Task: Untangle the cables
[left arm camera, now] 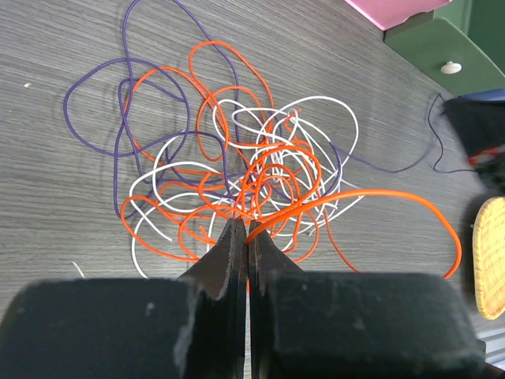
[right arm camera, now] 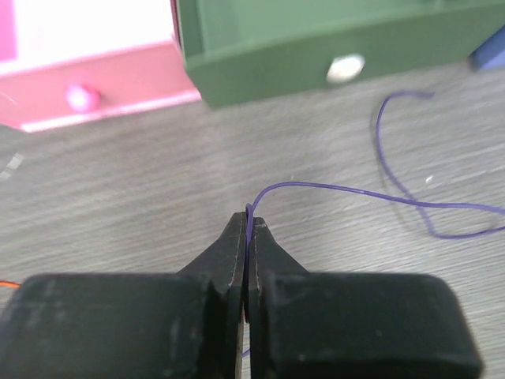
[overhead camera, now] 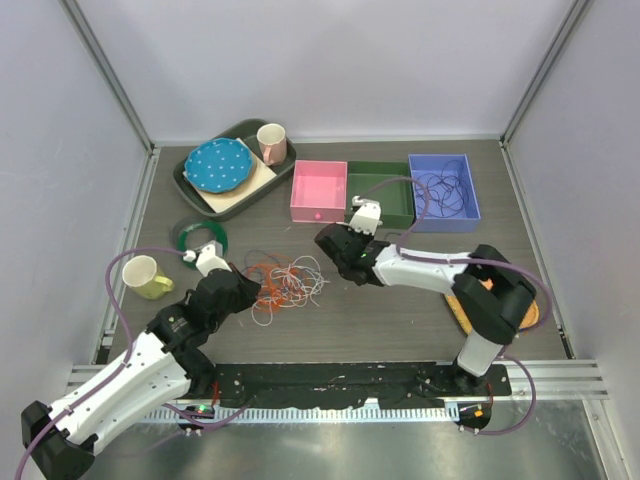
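Cables (overhead camera: 287, 281) of thin flexible wire, red-orange, white and dark purple, lie in one loose knot of overlapping loops on the dark wood-grain surface (overhead camera: 380, 335), between the two arms and rather nearer the left one. The left fingers (left arm camera: 225, 264) are pressed together at the near edge of the knot. A red-orange strand (left arm camera: 379, 194) leaves their tips and sweeps right in a wide arc, so they appear to be pinching it. The right fingers (right arm camera: 230, 257) are closed on a single dark purple strand (right arm camera: 355, 189), just clear of the knot and near the front wall of the green plastic box (right arm camera: 331, 43).

What matters for the coming move is how that purple strand lies. In the left wrist view it leaves the knot's right side as one slack line toward the right arm, with no other colour lying along it there. Its long axis points from the knot to the right fingers. A pull along that line, away from the left arm, would likely draw it free while the left fingers anchor the heap. The blue open box (overhead camera: 443, 224), which holds purple loops, sits beyond the right arm, the nearer arm to it.
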Controlling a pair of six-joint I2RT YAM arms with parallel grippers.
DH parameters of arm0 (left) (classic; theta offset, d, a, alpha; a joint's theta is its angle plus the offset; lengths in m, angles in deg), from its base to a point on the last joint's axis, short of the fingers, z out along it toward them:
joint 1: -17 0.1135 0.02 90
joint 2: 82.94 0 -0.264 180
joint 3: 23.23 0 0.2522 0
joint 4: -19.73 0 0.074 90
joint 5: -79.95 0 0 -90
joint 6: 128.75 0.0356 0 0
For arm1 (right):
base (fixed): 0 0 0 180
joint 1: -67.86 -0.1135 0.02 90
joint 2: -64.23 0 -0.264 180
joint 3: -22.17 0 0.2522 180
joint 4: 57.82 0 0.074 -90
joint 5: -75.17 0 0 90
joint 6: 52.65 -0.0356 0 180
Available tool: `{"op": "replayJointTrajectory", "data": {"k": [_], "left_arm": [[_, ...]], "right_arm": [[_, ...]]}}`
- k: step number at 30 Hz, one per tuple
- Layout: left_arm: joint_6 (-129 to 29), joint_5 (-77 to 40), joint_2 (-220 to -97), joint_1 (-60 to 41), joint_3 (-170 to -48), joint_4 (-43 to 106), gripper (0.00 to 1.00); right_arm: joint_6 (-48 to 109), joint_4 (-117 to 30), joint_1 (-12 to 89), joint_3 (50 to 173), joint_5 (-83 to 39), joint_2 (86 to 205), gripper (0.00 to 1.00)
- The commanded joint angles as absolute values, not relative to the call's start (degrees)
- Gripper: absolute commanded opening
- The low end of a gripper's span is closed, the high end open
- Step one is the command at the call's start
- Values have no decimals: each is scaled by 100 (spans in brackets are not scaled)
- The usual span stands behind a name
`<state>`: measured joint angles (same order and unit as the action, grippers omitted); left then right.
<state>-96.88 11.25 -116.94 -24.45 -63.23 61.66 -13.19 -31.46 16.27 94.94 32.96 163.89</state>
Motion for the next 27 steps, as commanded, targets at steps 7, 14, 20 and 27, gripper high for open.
{"op": "replayJointTrajectory", "data": {"k": [7,14,20,27], "left_arm": [[-9843,1377,-11879,-2431,-6230,6337,0],[-9904,1447,-11985,-2431,-6134,6513,0],[-9983,1509,-11959,-2422,-6045,6671,0],[-10142,1816,-11915,-2422,-6098,7119,0]], "right_arm": [[1156,-3852,1653,9815,4968,13675,1],[2520,-4292,1653,11166,4679,12945,1],[3435,-4362,1653,12643,4626,13137,1],[4358,-5055,1653,14033,4538,13602,1]]}}
